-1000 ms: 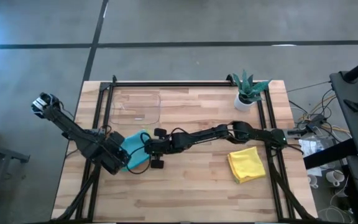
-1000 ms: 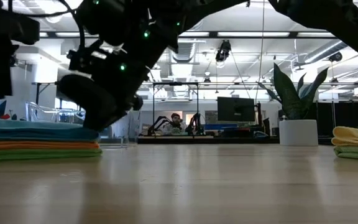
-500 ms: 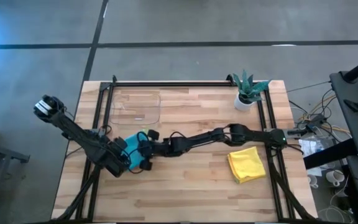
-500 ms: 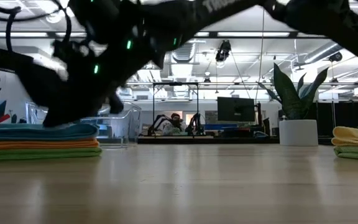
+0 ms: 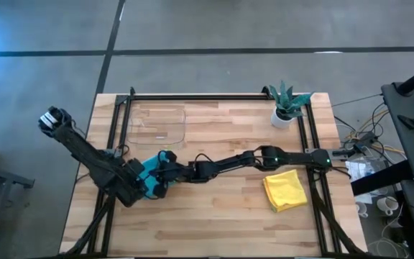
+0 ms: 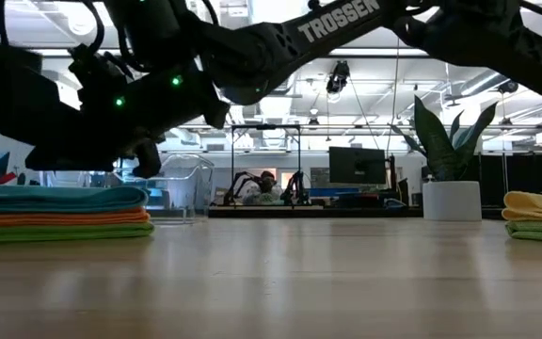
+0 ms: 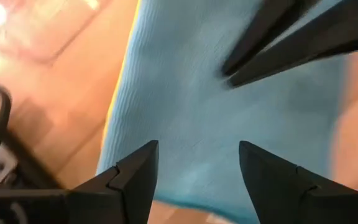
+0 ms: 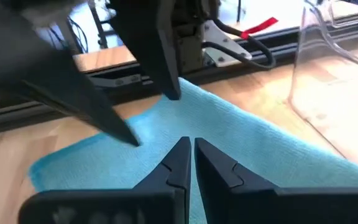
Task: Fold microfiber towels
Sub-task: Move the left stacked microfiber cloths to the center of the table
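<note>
The desk [image 5: 214, 216] is made of light wood planks, and a black metal frame [image 5: 192, 96] runs along its back edge and both sides. A clear plastic tray [image 5: 157, 122] sits near the back on the left. A small green plant in a white pot [image 5: 284, 108] stands near the back on the right. Three towels lie stacked on the left, with the teal towel [image 6: 55, 197] on top, the orange towel [image 6: 59, 218] under it and a green towel [image 6: 59, 232] at the bottom. On the right, a yellow towel [image 5: 286, 189] lies on another green towel [image 6: 539, 232].
</note>
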